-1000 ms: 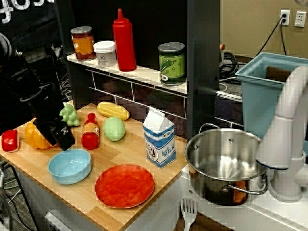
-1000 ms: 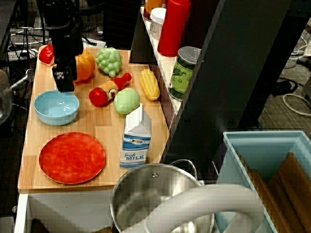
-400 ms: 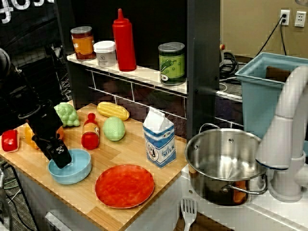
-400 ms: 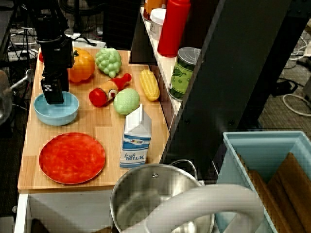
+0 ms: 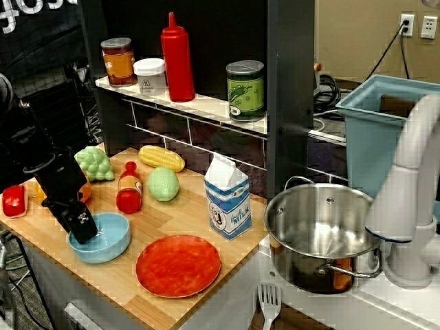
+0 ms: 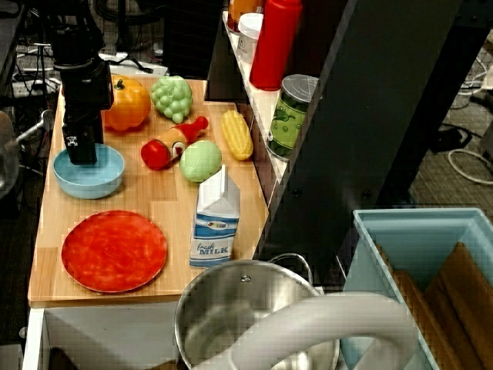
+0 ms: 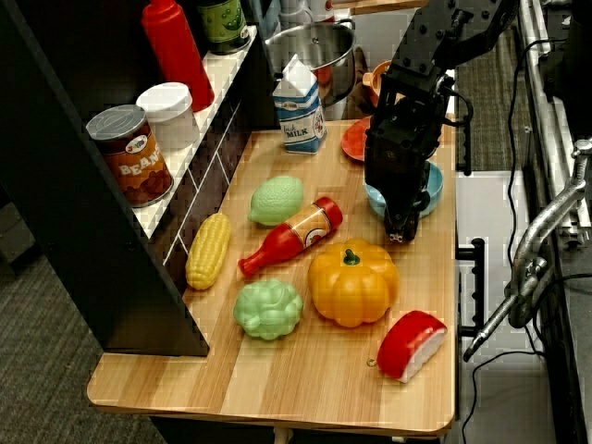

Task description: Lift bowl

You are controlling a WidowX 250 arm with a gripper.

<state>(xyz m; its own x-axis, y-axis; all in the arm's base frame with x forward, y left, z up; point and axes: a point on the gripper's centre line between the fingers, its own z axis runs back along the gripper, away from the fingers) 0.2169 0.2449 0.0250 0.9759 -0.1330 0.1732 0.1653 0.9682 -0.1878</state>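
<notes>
At the far left of the wooden surface [image 5: 199, 227] a red-and-white toy [image 5: 14, 201] is seen. Next comes the black claw [image 5: 84, 229], lowered onto the left rim of the light-blue bowl [image 5: 104, 240]. Its tip is set at the bowl's edge, but the fingers are masked by the claw's own housing in all three views, so how far they are parted, and whether the rim is actually pinched, cannot be told. The bowl is resting on the surface near the front-left corner, its left side hidden behind the claw. The orange pumpkin [image 6: 128, 106] is largely blocked by the arm in the front view and is shown plainly only from above and from the side. Just right of it the green grapes [image 5: 93, 163] are found, then the ketchup bottle [image 5: 128, 189] lying flat, the lime [image 5: 163, 183] and the corn cob [image 5: 161, 158] toward the back. In front, the red-orange plate [image 5: 178, 265] is laid just beside the bowl. Further right the milk carton [image 5: 227, 197] is standing upright. Beyond the surface's edge the steel pot [image 5: 323, 234] is seen, partly covered by a white arm-like post [image 5: 412, 192]. On the shelf [image 5: 206, 104] behind, jars and a red squeeze bottle [image 5: 177, 60] are lined up; one label reads BEANS.
</notes>
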